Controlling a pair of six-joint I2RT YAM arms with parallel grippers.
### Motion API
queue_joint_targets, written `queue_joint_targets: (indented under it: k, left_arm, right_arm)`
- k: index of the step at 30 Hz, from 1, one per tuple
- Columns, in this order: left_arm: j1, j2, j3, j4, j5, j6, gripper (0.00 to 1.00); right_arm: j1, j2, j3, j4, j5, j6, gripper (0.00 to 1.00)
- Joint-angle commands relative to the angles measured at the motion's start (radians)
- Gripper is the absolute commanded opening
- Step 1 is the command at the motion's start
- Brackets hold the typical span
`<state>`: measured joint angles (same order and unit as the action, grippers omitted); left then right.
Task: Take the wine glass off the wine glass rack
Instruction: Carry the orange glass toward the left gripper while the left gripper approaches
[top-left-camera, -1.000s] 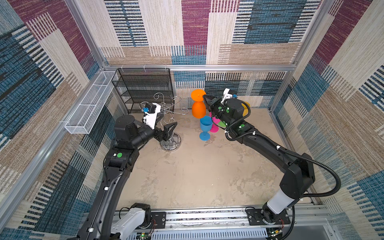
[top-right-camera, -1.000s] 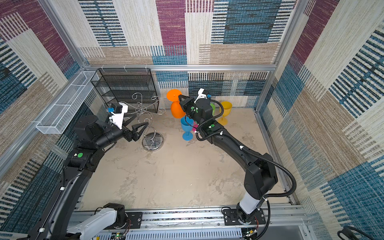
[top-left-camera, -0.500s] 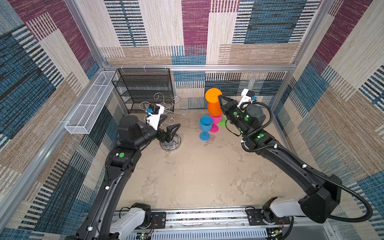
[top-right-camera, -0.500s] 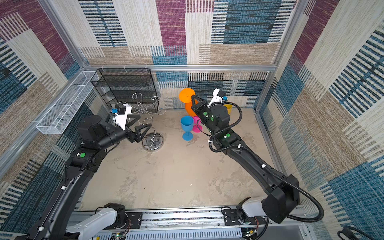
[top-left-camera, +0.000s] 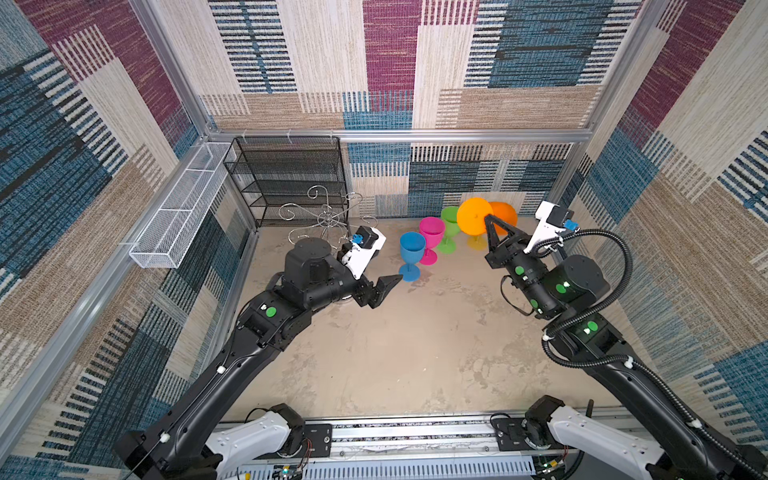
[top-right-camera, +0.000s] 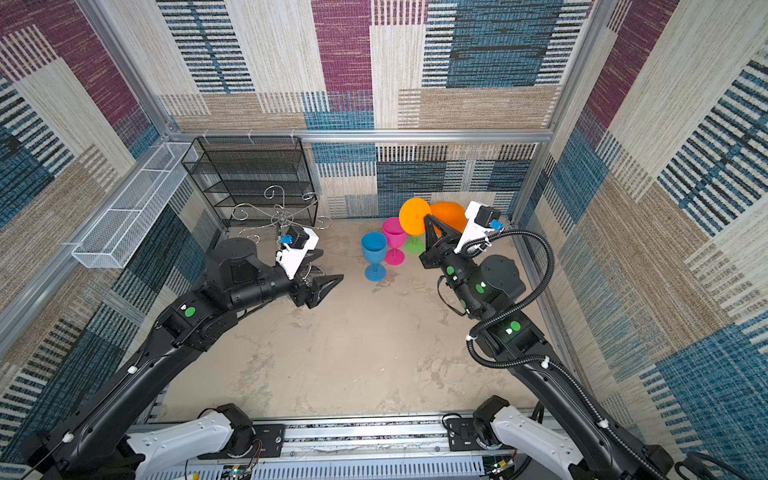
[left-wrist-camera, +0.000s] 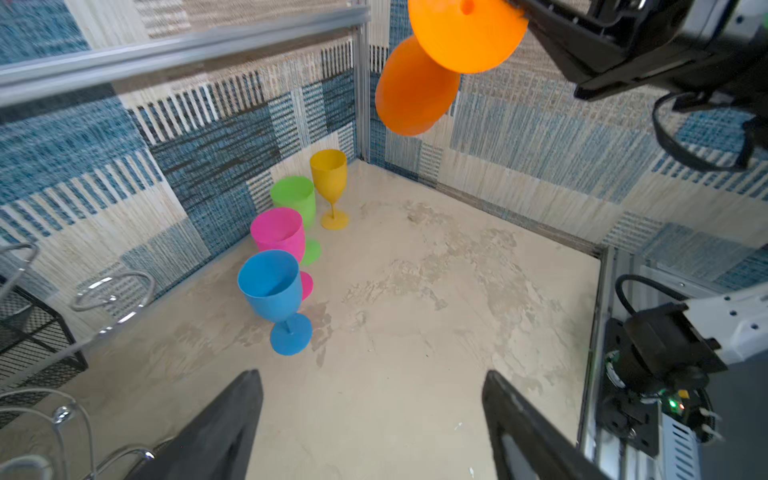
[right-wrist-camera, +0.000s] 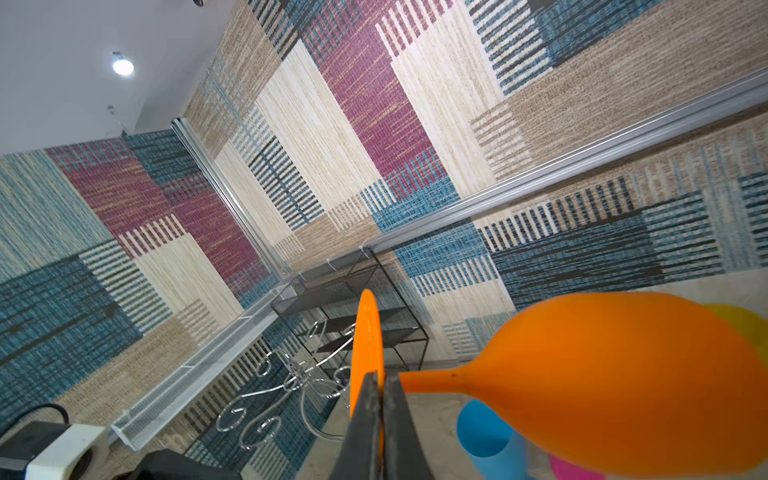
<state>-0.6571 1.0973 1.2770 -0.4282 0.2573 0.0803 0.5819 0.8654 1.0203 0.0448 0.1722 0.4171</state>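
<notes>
Right wrist view is showing the right gripper (right-wrist-camera: 376, 380) pressing its two black jaws almost together on the thin edge of the round foot of the orange wine glass (right-wrist-camera: 615, 382). The glass is hanging in the air on its side, its stem running sideways from the pinch and its bowl sitting just beside the fingertips. Beyond those jaws and well apart from them, the wine glass rack (right-wrist-camera: 291, 384) is standing with its chrome scroll arms spreading out, and the black mesh shelf (right-wrist-camera: 374, 316) is rising behind it. In both top views the held glass is hovering above the far end of a row of upright glasses. The green glass (top-left-camera: 449, 218) is standing nearly under the pinched foot, while the pink glass (top-left-camera: 431, 232) and the blue glass (top-left-camera: 411, 249) are lining up farther from the right jaws, toward the left gripper (top-left-camera: 386, 291). That gripper's jaws are standing spread wide with only bare floor between them. The blue glass is sitting just ahead of them and a little to one side, and the rack is standing behind that gripper, close to its wrist. In the left wrist view a yellow glass (left-wrist-camera: 328, 170) is standing farthest ahead of the open jaws, at the end of the row.
</notes>
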Motion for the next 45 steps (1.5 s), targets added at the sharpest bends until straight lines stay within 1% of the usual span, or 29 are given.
queue_joint_targets:
  k: [1, 3, 4, 5, 8, 10, 12, 15, 19, 22, 25, 28, 30, 32, 35, 39, 45]
  left_arm:
    - [-0.066, 0.008, -0.043, 0.031, -0.079, -0.131, 0.84]
    - [-0.14, 0.019, -0.081, 0.054, -0.136, -0.204, 0.83]
    - [-0.176, 0.028, -0.09, 0.053, -0.185, -0.233, 0.83]
    - [-0.218, 0.042, -0.094, 0.046, -0.234, -0.27, 0.82]
    - [-0.314, 0.066, -0.109, 0.034, -0.319, -0.372, 0.82]
    - [-0.354, 0.067, -0.124, 0.032, -0.36, -0.45, 0.82]
    - [-0.377, 0.055, -0.149, 0.028, -0.398, -0.536, 0.82]
    - [-0.388, 0.014, -0.202, 0.018, -0.439, -0.646, 0.82]
    - [-0.389, -0.052, -0.267, -0.023, -0.497, -0.782, 0.82]
    - [-0.387, -0.101, -0.283, -0.072, -0.521, -0.884, 0.82]
    - [-0.386, -0.136, -0.284, -0.106, -0.525, -0.975, 0.84]
    - [-0.376, -0.157, -0.287, -0.146, -0.508, -1.065, 0.85]
    - [-0.354, -0.167, -0.3, -0.153, -0.458, -1.128, 0.85]
    - [-0.331, -0.174, -0.325, -0.129, -0.401, -1.182, 0.85]
    - [-0.288, -0.181, -0.372, -0.067, -0.308, -1.265, 0.85]
    - [-0.23, -0.183, -0.428, 0.006, -0.206, -1.352, 0.82]
    - [-0.162, -0.214, -0.496, 0.095, -0.127, -1.453, 0.8]
  right_arm:
    - [0.0, -0.066, -0.052, -0.081, 0.062, -0.126, 0.0]
    - [0.0, -0.113, -0.09, -0.108, 0.081, -0.146, 0.0]
    - [0.0, -0.131, -0.105, -0.115, 0.084, -0.15, 0.0]
    - [0.0, -0.153, -0.124, -0.115, 0.07, -0.154, 0.0]
    - [0.0, -0.192, -0.17, -0.095, -0.01, -0.171, 0.0]
    - [-0.001, -0.199, -0.188, -0.093, -0.047, -0.18, 0.0]
    - [0.001, -0.203, -0.199, -0.095, -0.065, -0.193, 0.0]
    - [0.006, -0.214, -0.206, -0.097, -0.076, -0.227, 0.0]
    - [0.013, -0.221, -0.212, -0.08, -0.104, -0.265, 0.0]
    - [0.03, -0.206, -0.218, -0.064, -0.12, -0.298, 0.0]
    - [0.075, -0.177, -0.211, -0.062, -0.092, -0.35, 0.0]
    - [0.178, -0.145, -0.197, -0.057, 0.007, -0.432, 0.0]
    - [0.264, -0.113, -0.186, -0.054, 0.099, -0.498, 0.0]
    - [0.326, -0.078, -0.177, -0.052, 0.158, -0.546, 0.0]
    - [0.396, -0.034, -0.176, -0.033, 0.22, -0.607, 0.0]
    - [0.504, 0.011, -0.195, 0.021, 0.329, -0.726, 0.0]
    - [0.605, 0.05, -0.217, 0.076, 0.391, -0.856, 0.0]
